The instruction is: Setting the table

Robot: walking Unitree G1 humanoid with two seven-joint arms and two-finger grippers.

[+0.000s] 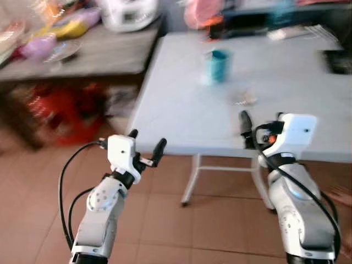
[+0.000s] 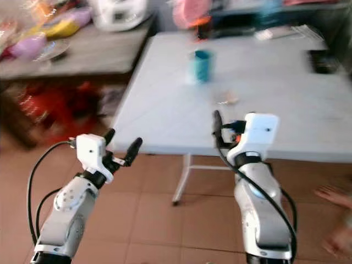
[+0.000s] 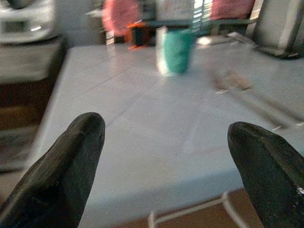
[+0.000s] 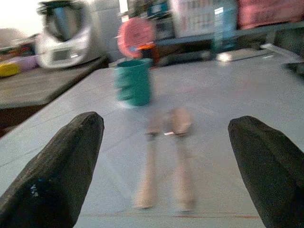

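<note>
- The left arm rises from the bottom of the head view at about 7 o'clock, bent forward at the wrist. The left gripper (image 1: 146, 144) hangs over the tiled floor (image 1: 165, 220), short of the near edge of the white folding table (image 1: 181, 110).
- Its two black fingers (image 3: 61, 175) stand wide apart with nothing between them; in the left wrist view they frame the table top.
- At about 10 o'clock, a grey side counter (image 1: 104, 55) carries blurred coloured bowls (image 1: 41, 45) and a white kitchen appliance (image 1: 129, 12). Red items (image 1: 66, 113) sit on the floor beneath it.
- The teal cup (image 1: 218, 65) stands upright on the table at about 12 o'clock, well apart from both grippers.
- Just nearer, at about 1 o'clock, lie two wooden utensils (image 4: 164, 156), side by side with handles toward the robot; the blur hides whether they are spoons or forks.
- The right arm comes up at about 5 o'clock, its white wrist block level with the table's near edge. The right gripper (image 4: 164, 171) is spread open and empty, its fingers (image 4: 57, 166) framing the utensils and the cup beyond.
- A dark flat object (image 1: 335, 60) lies on the table at about 2 o'clock.
- A person's feet show blurred at about 4 o'clock.
</note>
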